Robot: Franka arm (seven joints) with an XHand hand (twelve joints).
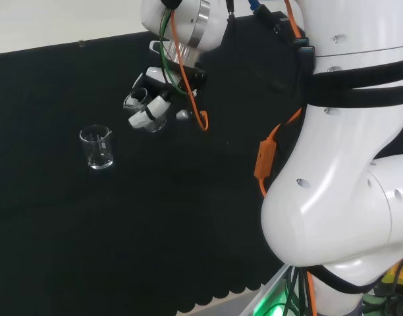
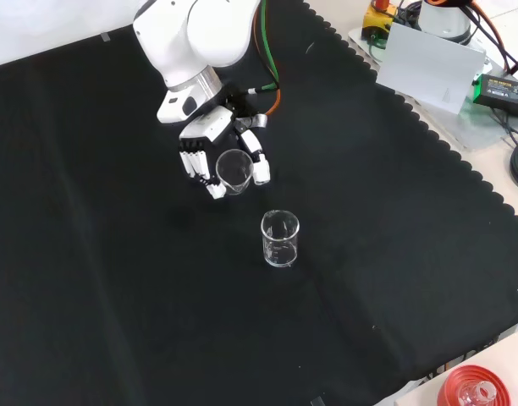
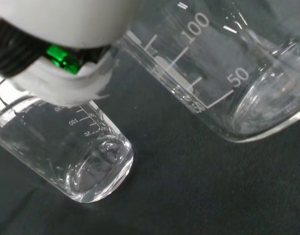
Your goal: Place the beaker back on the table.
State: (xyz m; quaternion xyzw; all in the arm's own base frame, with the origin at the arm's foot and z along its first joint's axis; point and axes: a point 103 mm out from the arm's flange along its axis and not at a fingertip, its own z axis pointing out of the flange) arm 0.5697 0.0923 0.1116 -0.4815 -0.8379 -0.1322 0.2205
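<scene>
Front view: hand carried a beaker above the cloth.
Up and left of the standing second beaker (image 2: pixel 280 239), the hand (image 2: pixel 210 139) had fingers curled round the held beaker (image 2: pixel 234 170); lowering and release seemingly remained.

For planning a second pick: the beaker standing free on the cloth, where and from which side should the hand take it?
Judging by its pose, grip the free beaker round its straight wall, below the rim. It stands upright and empty, so come from the side where the hand is, which already holds another beaker.
</scene>
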